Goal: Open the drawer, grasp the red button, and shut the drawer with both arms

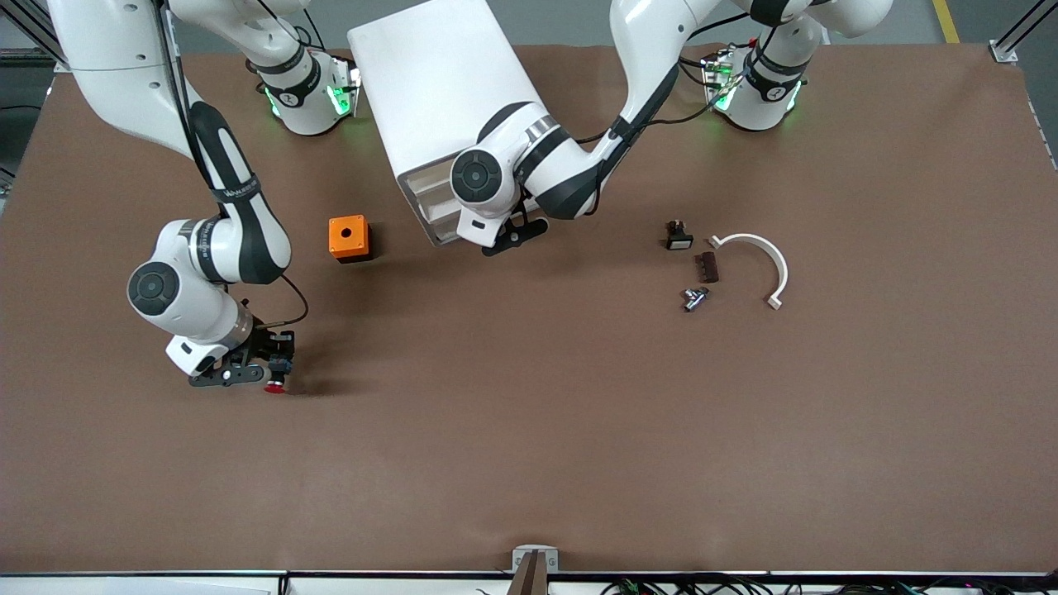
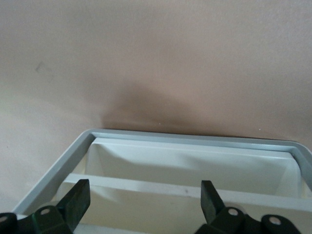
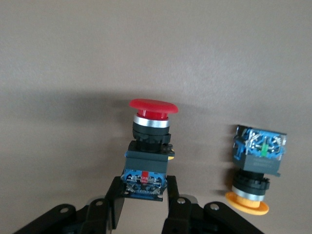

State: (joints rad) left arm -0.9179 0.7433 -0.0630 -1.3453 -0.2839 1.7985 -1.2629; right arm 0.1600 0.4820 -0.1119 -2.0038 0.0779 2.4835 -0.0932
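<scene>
The white cabinet (image 1: pixel 438 83) lies at the robots' end of the table, its drawer fronts (image 1: pixel 430 207) facing the front camera. My left gripper (image 1: pixel 514 235) is at those fronts, open and empty. In the left wrist view its fingers (image 2: pixel 78 201) stand wide apart over the shut white drawer (image 2: pixel 195 138) fronts. My right gripper (image 1: pixel 277 370) is low over the table toward the right arm's end, shut on the red-capped button (image 1: pixel 275 386). The right wrist view shows my right gripper (image 3: pixel 144 184) clamping the blue block of the button (image 3: pixel 152 134).
A yellow-capped button (image 3: pixel 256 165) lies on the table beside the red one. An orange box (image 1: pixel 348 238) stands beside the cabinet. A black switch (image 1: pixel 678 237), a brown block (image 1: pixel 708 266), a metal part (image 1: pixel 694 297) and a white curved piece (image 1: pixel 768 246) lie toward the left arm's end.
</scene>
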